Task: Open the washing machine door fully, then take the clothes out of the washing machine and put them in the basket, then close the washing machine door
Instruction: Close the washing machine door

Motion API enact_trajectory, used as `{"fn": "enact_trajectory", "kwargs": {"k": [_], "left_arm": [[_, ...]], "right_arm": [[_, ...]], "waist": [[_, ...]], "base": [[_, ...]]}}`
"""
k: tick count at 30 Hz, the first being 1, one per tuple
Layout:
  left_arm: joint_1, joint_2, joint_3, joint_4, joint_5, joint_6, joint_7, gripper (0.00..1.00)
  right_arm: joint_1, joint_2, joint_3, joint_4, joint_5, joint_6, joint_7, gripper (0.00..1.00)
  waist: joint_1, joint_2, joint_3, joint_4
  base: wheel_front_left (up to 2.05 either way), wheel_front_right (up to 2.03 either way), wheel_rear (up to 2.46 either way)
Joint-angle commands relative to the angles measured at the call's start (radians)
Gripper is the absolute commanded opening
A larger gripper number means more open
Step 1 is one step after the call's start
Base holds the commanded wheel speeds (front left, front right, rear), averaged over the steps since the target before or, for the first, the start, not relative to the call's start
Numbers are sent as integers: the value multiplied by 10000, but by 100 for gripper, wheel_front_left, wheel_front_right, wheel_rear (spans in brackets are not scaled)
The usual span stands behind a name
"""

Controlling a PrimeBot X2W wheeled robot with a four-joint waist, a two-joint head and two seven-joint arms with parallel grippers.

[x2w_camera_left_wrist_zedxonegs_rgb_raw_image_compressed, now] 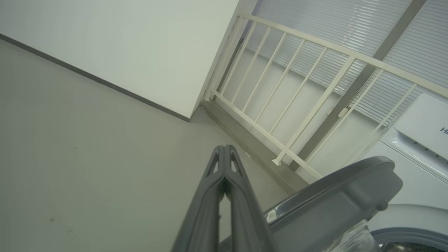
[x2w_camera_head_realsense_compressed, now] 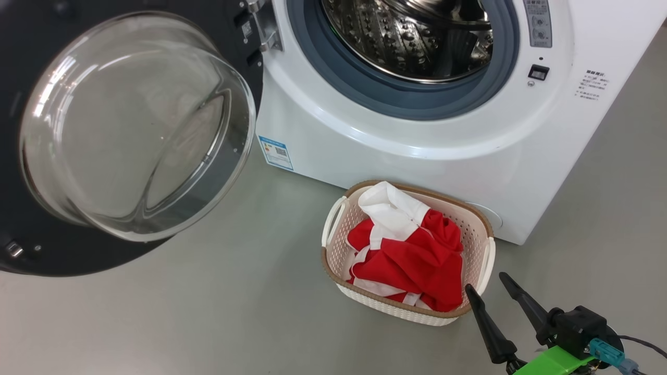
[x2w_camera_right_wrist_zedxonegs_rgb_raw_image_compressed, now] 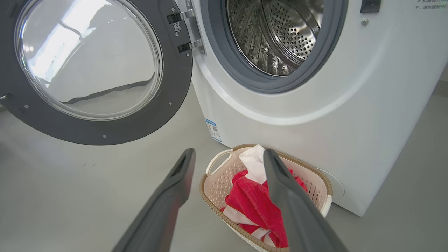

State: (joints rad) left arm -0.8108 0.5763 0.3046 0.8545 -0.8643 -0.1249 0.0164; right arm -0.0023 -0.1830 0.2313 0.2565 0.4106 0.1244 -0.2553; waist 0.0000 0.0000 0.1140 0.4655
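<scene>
The door (x2w_camera_head_realsense_compressed: 52, 260) stands open; clothes (x2w_camera_head_realsense_compressed: 411, 255) lie in the basket (x2w_camera_head_realsense_compressed: 388, 307) before the washer (x2w_camera_head_realsense_compressed: 417, 156). The right claw (x2w_camera_head_realsense_compressed: 485, 281) is spread wide, holding nothing, near the basket; the left claw (x2w_camera_left_wrist_zedxonegs_rgb_raw_image_compressed: 224, 148) is pinched closed.

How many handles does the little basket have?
2. One handle is on the side of the basket nearest the open washing machine door. The other handle is on the opposite side, close to the right hand.
</scene>
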Motion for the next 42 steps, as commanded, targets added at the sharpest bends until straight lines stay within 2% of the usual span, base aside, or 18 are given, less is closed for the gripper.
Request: {"fn": "enact_trajectory", "kwargs": {"k": [1,7,11,26,42], "left_arm": [[-362,820,-25,116,-305,-56,480,0],[-469,1028,-641,979,-1064,-57,2007,0],[-353,1108,-916,1080,-1453,-57,2520,0],[344,1164,-1731,359,-2646,-57,2858,0],[1026,1552,-2652,-825,-4071,-57,3564,0]], "right_arm": [[-153,-106,141,-258,-109,63,-65,100],[-245,-107,260,-238,-147,63,-65,100],[-308,-165,333,-244,-123,63,-65,100],[-289,-245,307,-278,-167,63,-65,100],[-311,-141,190,-278,-194,63,-65,100]], "waist": [[0,0,105,-30],[0,0,250,-134],[0,0,332,-212],[0,0,483,-299],[0,0,452,-274]], "base": [[0,0,0],[0,0,0],[0,0,0],[0,0,0],[0,0,0]]}}
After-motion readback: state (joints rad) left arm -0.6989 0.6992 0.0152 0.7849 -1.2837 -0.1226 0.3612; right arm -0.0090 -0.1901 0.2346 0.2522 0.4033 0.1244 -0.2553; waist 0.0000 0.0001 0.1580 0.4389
